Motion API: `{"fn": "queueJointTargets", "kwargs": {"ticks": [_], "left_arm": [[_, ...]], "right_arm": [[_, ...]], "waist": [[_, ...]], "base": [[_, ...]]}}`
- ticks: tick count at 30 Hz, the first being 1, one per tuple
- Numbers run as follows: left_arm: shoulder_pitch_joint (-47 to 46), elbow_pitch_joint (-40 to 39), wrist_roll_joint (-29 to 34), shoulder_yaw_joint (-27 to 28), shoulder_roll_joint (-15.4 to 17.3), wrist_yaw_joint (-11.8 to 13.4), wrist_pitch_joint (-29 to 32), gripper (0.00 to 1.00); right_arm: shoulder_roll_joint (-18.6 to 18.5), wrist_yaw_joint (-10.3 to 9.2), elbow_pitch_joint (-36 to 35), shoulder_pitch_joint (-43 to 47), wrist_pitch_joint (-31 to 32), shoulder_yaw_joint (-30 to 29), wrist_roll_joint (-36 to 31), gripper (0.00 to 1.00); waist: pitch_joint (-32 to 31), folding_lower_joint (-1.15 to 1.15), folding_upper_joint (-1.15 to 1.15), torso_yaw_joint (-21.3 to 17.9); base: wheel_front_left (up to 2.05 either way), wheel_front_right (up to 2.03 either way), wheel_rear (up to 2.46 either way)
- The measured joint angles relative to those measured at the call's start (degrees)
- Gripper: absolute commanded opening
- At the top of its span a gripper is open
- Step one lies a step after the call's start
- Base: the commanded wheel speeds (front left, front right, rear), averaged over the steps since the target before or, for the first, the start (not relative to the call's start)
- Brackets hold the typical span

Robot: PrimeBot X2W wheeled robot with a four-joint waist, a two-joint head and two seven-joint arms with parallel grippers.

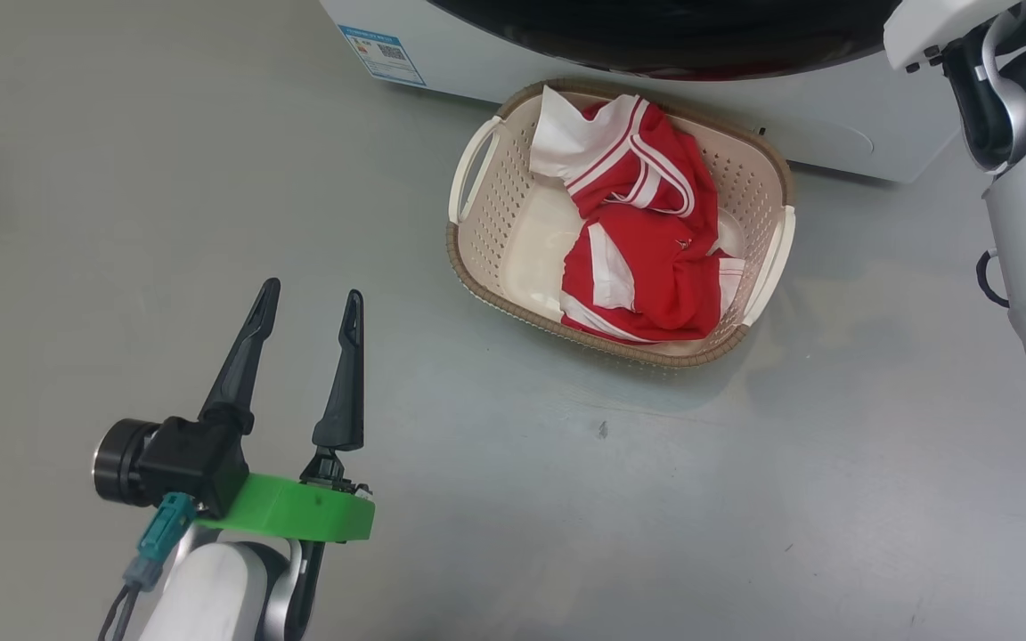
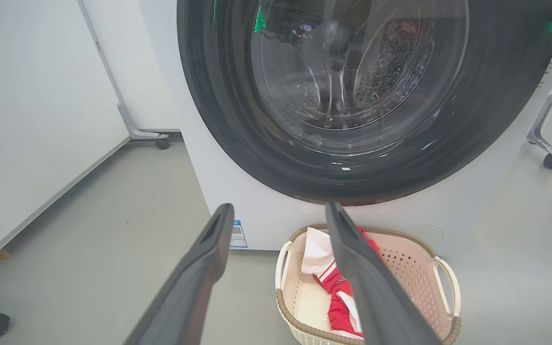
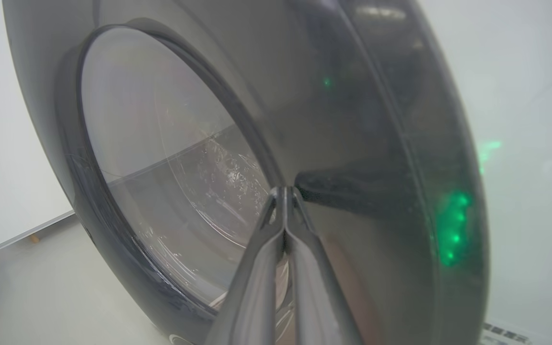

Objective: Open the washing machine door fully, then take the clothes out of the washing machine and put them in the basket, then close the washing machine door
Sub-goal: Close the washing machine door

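Head view: basket (image 1: 500,205) lengthwise along washer (image 1: 495,58)

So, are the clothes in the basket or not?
In: the clothes lie bundled inside the basket, on the floor before the washing machine.

The left gripper (image 2: 278,206) holds its two dark fingers spread wide, empty, pointing at the white washing machine (image 2: 228,187). The washing machine door (image 2: 367,86), glossy black, shows the perforated drum through its glass. Beneath it the basket (image 2: 412,270) stands on the grey floor with the clothes (image 2: 338,311) inside; a blue label (image 2: 236,234) sits low on the front
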Motion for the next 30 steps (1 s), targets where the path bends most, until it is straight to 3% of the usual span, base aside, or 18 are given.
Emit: {"fn": "queueJointTargets", "kwargs": {"ticks": [13, 27, 28, 29, 30], "left_arm": [[-0.4, 1.9, 0.2, 0.4, -0.2, 0.0, -0.5, 1.00], [-0.4, 3.1, 1.1, 1.7, 0.8, 0.0, -0.5, 1.00], [-0.4, 3.3, 1.1, 1.7, 0.9, 0.0, -0.5, 1.00], [-0.3, 3.4, 1.1, 1.7, 1.1, 0.0, -0.5, 1.00], [-0.3, 3.6, 1.1, 1.8, 1.3, 0.0, -0.5, 1.00]], "right_arm": [[0.9, 0.62, 2.5, 0.6, -4.4, 1.3, 0.1, 0.00], [2.5, 1.20, -0.4, 12.8, -6.4, 0.9, 2.7, 0.00], [2.5, 1.20, -0.7, 14.1, -6.4, 0.6, 2.9, 0.03], [2.4, 1.19, -1.1, 16.7, -6.4, -0.1, 3.0, 0.29], [2.4, 1.16, -1.3, 18.0, -6.4, -0.3, 3.1, 0.49]], "waist": [[-1.4, -0.01, 0.00, -0.8], [-5.3, -0.01, 0.00, -5.1], [-5.7, -0.01, 0.00, -5.4], [-6.5, -0.01, 0.00, -6.1], [-7.0, -0.01, 0.00, -6.5]], "base": [[0.00, 0.00, 0.00], [0.00, 0.00, 0.00], [0.00, 0.00, 0.00], [0.00, 0.00, 0.00], [0.00, 0.00, 0.00]]}}
